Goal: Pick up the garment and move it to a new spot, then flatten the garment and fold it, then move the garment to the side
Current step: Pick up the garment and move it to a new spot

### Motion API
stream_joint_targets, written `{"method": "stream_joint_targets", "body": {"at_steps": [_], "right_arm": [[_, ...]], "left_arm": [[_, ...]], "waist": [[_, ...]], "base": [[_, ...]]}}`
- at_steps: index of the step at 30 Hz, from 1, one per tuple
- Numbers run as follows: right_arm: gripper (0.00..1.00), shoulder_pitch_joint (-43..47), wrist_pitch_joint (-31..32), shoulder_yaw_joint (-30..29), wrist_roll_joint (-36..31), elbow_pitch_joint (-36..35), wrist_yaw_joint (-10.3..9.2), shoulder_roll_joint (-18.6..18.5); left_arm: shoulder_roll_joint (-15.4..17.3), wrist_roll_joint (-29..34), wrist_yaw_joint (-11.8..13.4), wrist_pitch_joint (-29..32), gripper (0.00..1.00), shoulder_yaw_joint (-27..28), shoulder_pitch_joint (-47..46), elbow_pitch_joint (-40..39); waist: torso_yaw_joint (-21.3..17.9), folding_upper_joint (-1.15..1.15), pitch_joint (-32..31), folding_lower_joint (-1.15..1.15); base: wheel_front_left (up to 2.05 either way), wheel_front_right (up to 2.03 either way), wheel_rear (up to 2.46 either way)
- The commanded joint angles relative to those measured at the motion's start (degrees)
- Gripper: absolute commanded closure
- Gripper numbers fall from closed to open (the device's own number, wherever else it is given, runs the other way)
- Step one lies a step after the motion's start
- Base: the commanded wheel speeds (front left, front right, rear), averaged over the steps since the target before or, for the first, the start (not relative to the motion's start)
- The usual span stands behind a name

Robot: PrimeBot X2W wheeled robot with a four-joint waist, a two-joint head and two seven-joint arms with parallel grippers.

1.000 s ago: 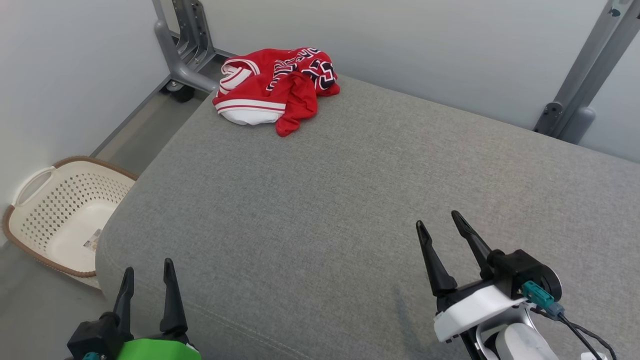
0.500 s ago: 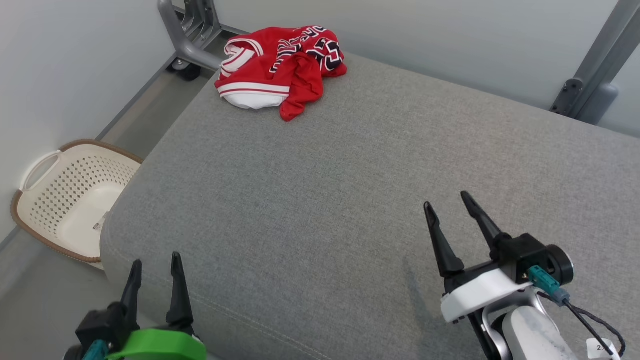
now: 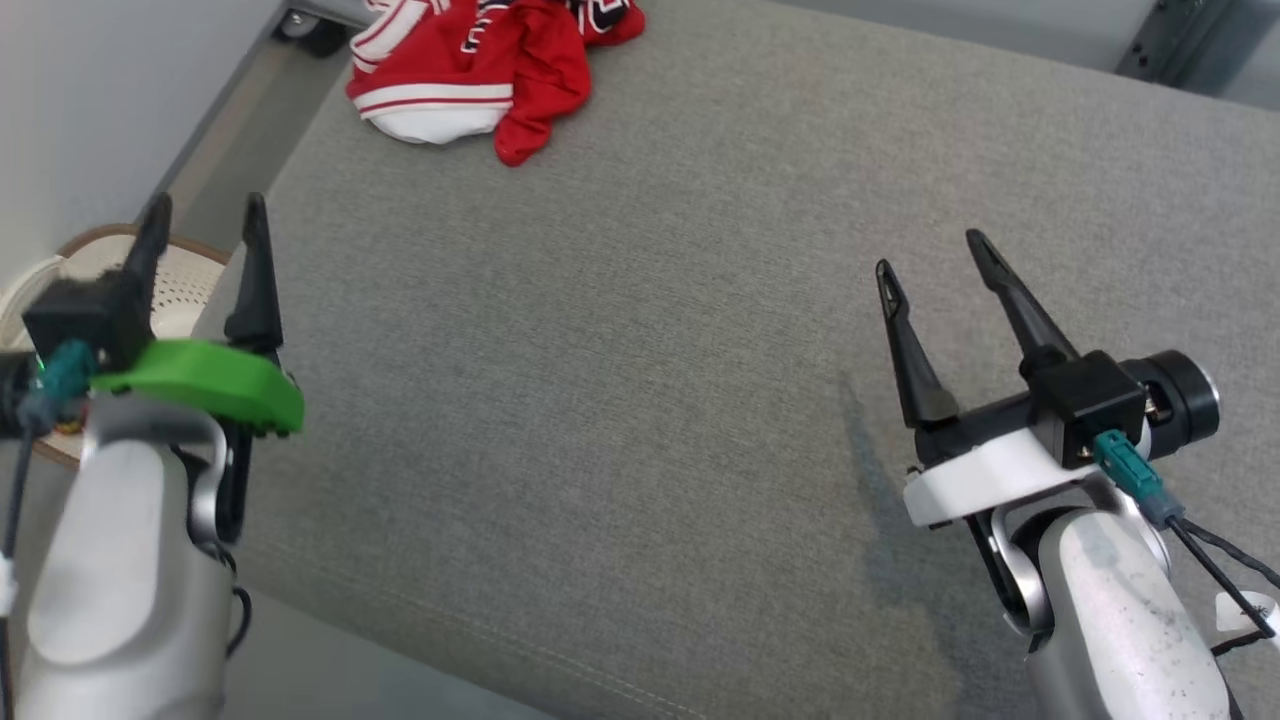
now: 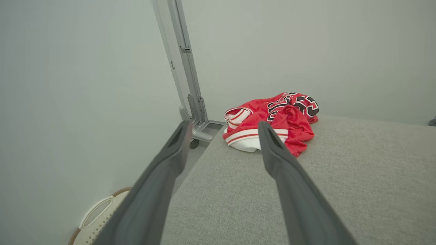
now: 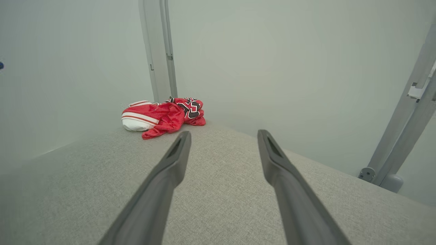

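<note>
- Grey padded surface (image 3: 640, 400) seen from the head camera, pale walls around it. A red and white garment (image 3: 450, 70) lies crumpled at the far left corner, untouched. The left gripper (image 3: 205, 210) hovers at the near left edge, over a basket (image 3: 195, 285) on the floor. The right gripper (image 3: 930, 255) hovers at the near right. Both sets of jaws are spread wide and empty, well apart from the garment, probably readied for the first pick-up.
- Left wrist view: the parted fingers (image 4: 293, 190) aim at the garment (image 4: 289, 112), suggesting this arm will reach for it. A metal post (image 4: 185, 68) stands just behind.
- Right wrist view: the garment (image 5: 160, 117) lies far ahead, left of the parted fingers (image 5: 160, 190), with bare surface between.
</note>
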Motion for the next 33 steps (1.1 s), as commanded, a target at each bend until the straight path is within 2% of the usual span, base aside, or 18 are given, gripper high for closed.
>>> {"method": "stream_joint_targets", "body": {"at_steps": [1,9,16,25,32,33], "right_arm": [[0.0,-1.4,0.5,-0.2,-0.7,-1.2,-0.09,-0.3],[0.0,-4.1,2.7,0.7,-2.7,-6.2,-0.09,-1.6],[0.0,-8.4,3.9,1.9,-3.8,-10.9,-0.09,-2.6],[0.0,-9.9,4.1,1.7,-3.9,-14.9,-0.09,-2.1],[0.0,-9.8,2.9,1.3,-4.0,-14.3,-0.09,-1.5],[0.0,-10.0,2.8,1.4,-4.0,-14.2,-0.09,-1.4]], "left_arm": [[0.9,0.1,-0.5,0.9,0.0,0.0,-4.0,1.4],[4.2,-1.2,-1.2,3.7,0.0,1.4,-20.8,14.2],[7.5,-0.3,-1.5,4.8,0.0,0.9,-29.4,25.9],[9.9,-0.9,-1.5,5.1,0.0,0.9,-34.7,36.3],[11.0,0.1,0.1,6.3,0.0,-0.3,-35.7,42.2],[11.3,0.2,0.2,6.0,0.3,-0.4,-35.8,42.7]], "waist": [[-7.0,0.0,7.9,0.0],[-13.2,0.0,16.5,0.0],[-17.9,0.0,21.5,0.0],[-21.0,0.0,25.7,0.0],[-21.7,0.0,25.7,0.0],[-21.7,0.0,25.5,0.0]], "base": [[0.0,0.0,0.0],[0.0,0.0,0.0],[0.0,0.0,0.0],[0.0,0.0,0.0],[0.0,0.0,0.0],[0.0,0.0,0.0]]}}
